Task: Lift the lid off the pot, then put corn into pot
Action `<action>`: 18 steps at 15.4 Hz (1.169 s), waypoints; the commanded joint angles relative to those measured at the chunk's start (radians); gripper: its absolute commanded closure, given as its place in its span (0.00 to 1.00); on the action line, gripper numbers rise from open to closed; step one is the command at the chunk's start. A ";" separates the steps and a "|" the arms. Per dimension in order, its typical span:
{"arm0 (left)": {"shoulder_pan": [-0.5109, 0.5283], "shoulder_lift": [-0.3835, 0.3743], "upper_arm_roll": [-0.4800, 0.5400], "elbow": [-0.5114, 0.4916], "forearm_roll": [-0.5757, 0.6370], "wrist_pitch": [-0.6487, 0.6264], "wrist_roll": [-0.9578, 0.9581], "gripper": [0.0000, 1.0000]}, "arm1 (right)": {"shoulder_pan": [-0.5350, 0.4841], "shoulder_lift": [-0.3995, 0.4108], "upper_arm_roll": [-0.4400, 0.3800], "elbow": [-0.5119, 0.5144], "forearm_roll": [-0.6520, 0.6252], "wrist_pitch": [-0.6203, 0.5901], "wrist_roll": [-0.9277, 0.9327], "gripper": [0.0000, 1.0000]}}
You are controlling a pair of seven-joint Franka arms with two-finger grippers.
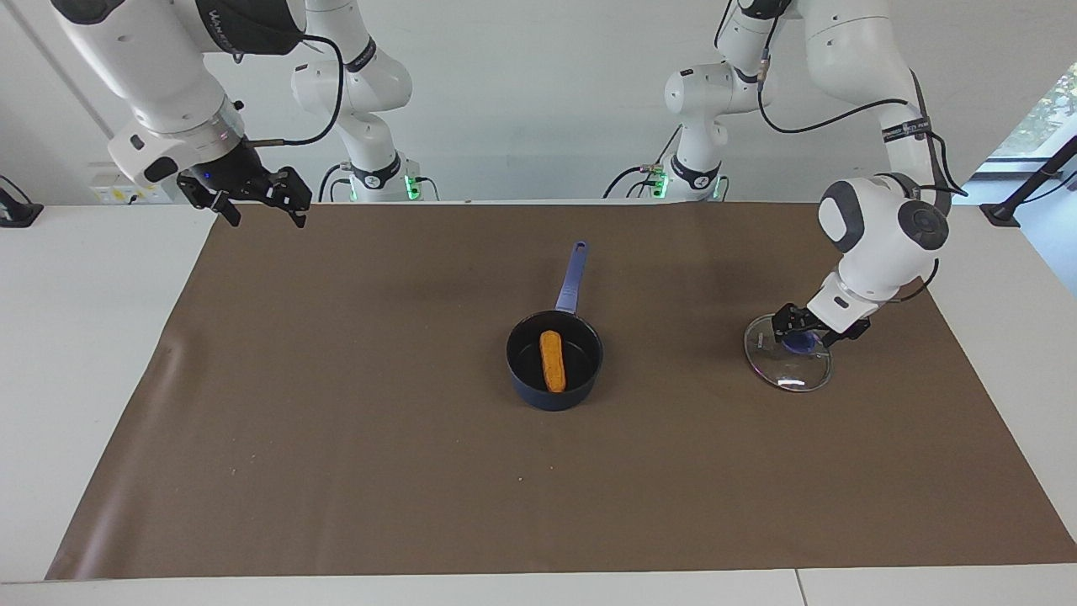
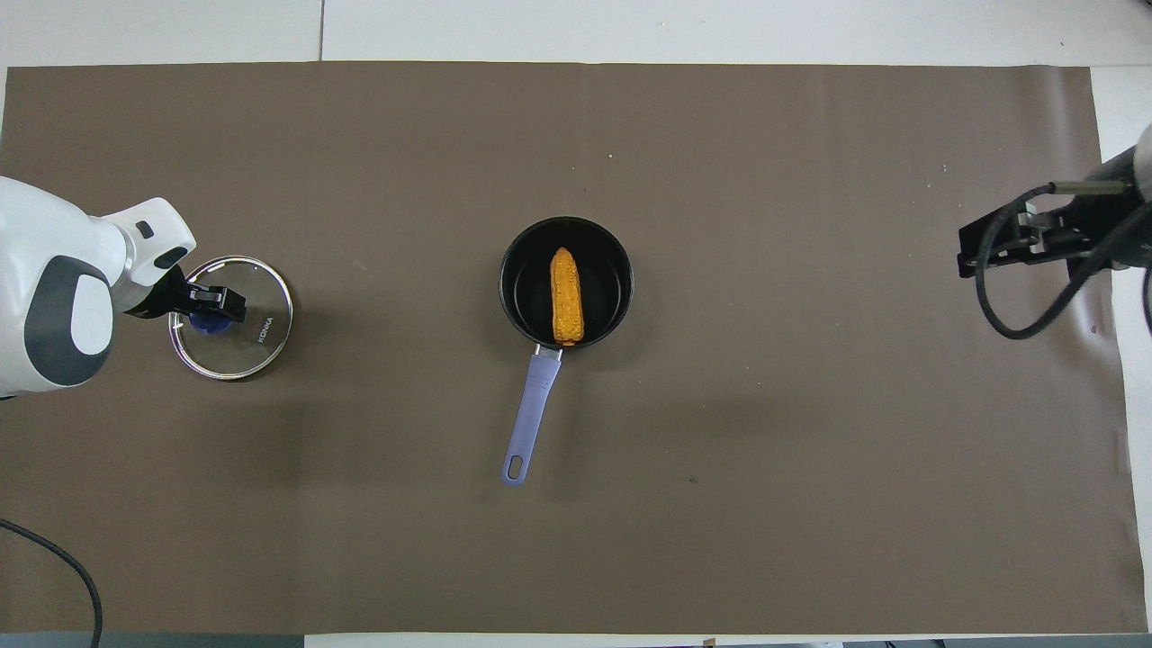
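Facing view. Pot (image 1: pixel 554 360) near the middle of the tabletop (image 1: pixel 336 438), dark navy with a black inside, its long lighter blue handle pointing toward the robots' edge. Corn (image 1: pixel 552 360) lying flat inside the pot, lengthwise in line with the handle: a small yellow-orange cob with a bumpy surface. Lid (image 1: pixel 788 364) flat on the tabletop toward the left arm's end, well apart from the pot: a clear glass disc with a thin metal rim and a blue knob at its centre. Left claw (image 1: pixel 803 330) down at that knob, fingers to either side of it and opening to release it. Right claw (image 1: pixel 257 200) up in the air over the tabletop's edge at the right arm's end, about midway along it, fingers spread wide and holding nothing; waiting.

Overhead view. Same layout from above. Pot (image 2: pixel 566 283) central, uncovered, handle running toward the robots' edge. Corn (image 2: pixel 566 296) resting fully within the black interior, tapered tip pointing away from the robots. Lid (image 2: pixel 231 317) near the edge at the left arm's end, knob under the left claw (image 2: pixel 212 307). Right claw (image 2: pixel 999 243) over the edge at the right arm's end.

Progress, judging by the layout: both steps apparently done, lid off and corn in the pot. Left over at most: drawing the left arm clear.
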 commanded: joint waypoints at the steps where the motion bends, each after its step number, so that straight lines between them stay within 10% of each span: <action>1: -0.013 -0.024 0.000 0.031 0.023 -0.033 -0.020 0.00 | -0.030 -0.047 0.023 -0.066 -0.009 0.032 -0.061 0.00; 9: -0.028 -0.082 -0.008 0.264 0.023 -0.347 -0.224 0.00 | -0.062 -0.041 0.029 -0.052 -0.035 0.072 -0.072 0.00; 18: -0.139 -0.278 0.067 0.203 0.023 -0.556 -0.224 0.00 | -0.064 0.013 0.034 0.011 -0.043 0.012 -0.072 0.00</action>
